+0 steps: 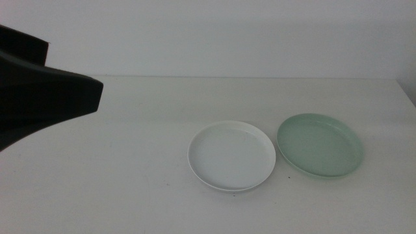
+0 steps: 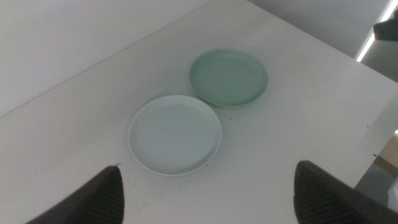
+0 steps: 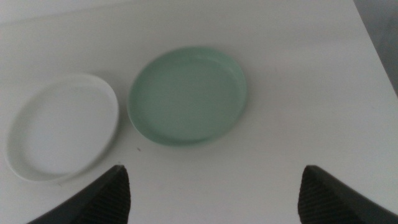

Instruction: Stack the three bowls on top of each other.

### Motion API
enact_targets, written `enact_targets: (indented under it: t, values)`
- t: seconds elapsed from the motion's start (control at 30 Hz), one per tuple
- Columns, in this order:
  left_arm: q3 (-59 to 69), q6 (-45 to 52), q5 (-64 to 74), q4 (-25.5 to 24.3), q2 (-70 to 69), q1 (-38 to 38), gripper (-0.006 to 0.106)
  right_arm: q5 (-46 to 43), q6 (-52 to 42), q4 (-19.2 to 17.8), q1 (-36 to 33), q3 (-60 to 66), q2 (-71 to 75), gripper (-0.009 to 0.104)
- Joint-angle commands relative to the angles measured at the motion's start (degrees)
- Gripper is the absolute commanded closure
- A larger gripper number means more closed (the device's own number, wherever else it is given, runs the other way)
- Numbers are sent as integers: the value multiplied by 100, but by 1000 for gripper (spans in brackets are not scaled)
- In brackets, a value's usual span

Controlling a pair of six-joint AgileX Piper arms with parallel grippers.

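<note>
Left gripper: the left gripper (image 2: 208,193) hangs high above the table with its jaws spread wide and nothing between them; its arm shows as a dark bulk at the left edge of the middle view.
Right gripper: the right gripper (image 3: 211,193) also hovers above the table, jaws spread and empty, looking down on the mint bowl; it does not appear in the middle view.
White bowl: the white bowl (image 1: 232,155) sits flat near the middle of the table (image 1: 117,169). A thin second rim seems to show under its near edge, which may be the light grey bowl beneath it, but I cannot tell for sure.
Mint bowl: the pale mint green bowl (image 1: 320,144) rests on the table just beside the white one, on its right, rims very close or barely touching, not on top of it.
Grey bowl: no separate light grey bowl is visible in any view.
Done so far: at most one stacking, if the grey bowl does lie under the white one.
Left to do: the mint bowl is not yet stacked; it probably has to be gripped by its rim, lifted and set onto the white bowl.
Likely arm: the right gripper looks better placed for that.
</note>
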State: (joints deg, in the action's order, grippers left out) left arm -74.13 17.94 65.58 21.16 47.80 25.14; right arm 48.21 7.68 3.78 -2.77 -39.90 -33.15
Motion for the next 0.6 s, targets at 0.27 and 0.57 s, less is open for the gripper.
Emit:
enact_targets:
  t: [0.27,0.57]
  values:
    - [20,6,-69,29,-12,-19,7,-166,-21,214,-3,-154,-338,2]
    - [20,6,-69,29,-12,-19,7,842,-222,100,-3,-1475,-2683,2]
